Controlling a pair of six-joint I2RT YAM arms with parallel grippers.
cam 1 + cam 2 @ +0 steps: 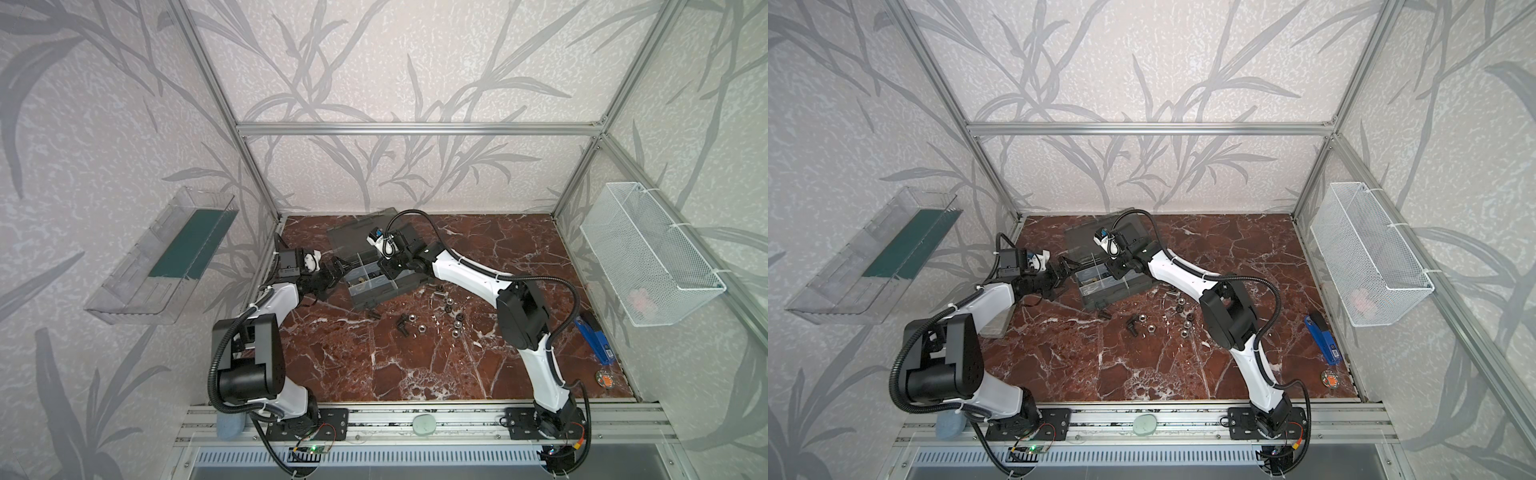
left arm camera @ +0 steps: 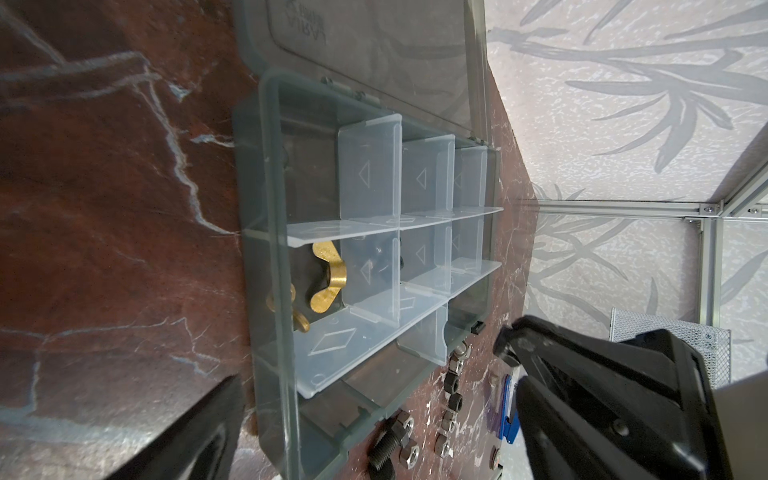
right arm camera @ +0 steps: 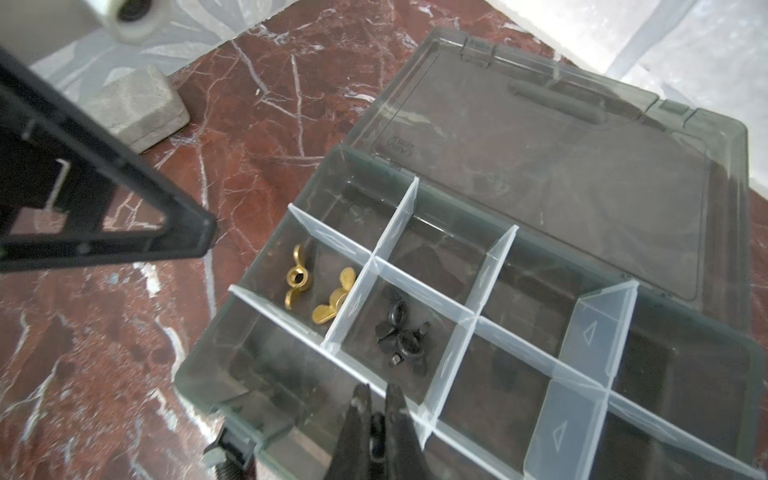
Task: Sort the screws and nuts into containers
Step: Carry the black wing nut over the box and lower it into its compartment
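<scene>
The left arm folds its elbow high near its base and reaches to the left side of the dark grey organizer case. The left gripper stands wide open and empty, just beside the case wall. The case lies open on the desk, its smoky lid laid back flat. Clear dividers split it into square cells: one holds brass wing nuts, and its neighbour holds black ones.

The right gripper hangs over the case's near row, closed narrow on a small dark piece, too blurred to identify. In front of the case and to its front right, black screws and silver and black nuts lie loose. The right arm stretches diagonally from its base past them.
</scene>
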